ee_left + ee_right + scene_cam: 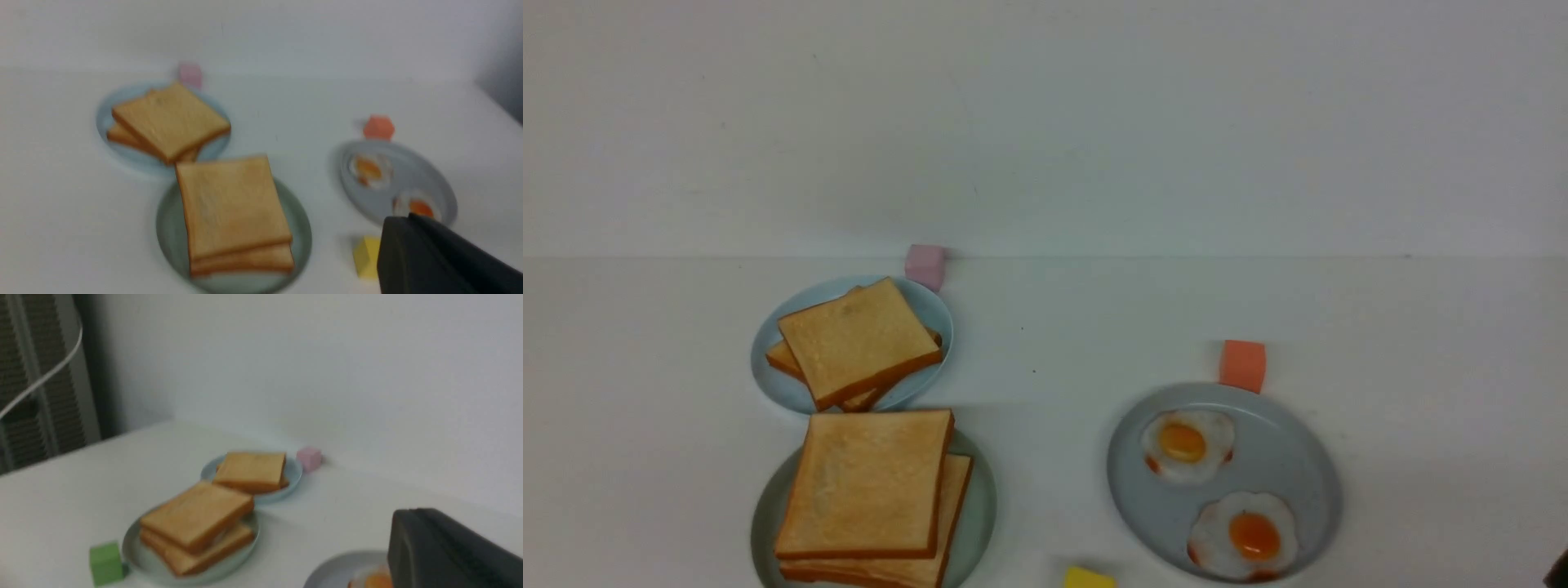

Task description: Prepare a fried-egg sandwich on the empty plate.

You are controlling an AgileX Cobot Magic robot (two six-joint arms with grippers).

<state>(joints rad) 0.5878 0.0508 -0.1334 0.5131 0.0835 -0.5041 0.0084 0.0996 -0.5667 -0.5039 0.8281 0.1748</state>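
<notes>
We are looking at a white surface (1045,343) backed by a pale wall. The sandwich (870,490), two big toast slices stacked slightly askew, is sitting on the mint-green plate (982,506) at the near edge, left of centre. Just behind it, a light-blue plate (768,371) is carrying more toast (858,339), with a pink cube (925,265) touching the far edge by the wall. Toward the right, well apart from the sandwich, a grey-blue plate (1282,465) is holding two fried eggs (1186,445); an orange cube (1242,365) is standing just beside its far rim. A yellow cube (1088,578) is lying at the near edge between the two near plates. A green cube (106,563) is sitting just beside the mint plate. Nothing is standing over the sandwich. The left pincer (433,257) is showing only as a dark blurred body, shut, holding nothing. The right pincer (445,547) is likewise a dark shape; it is shut.
</notes>
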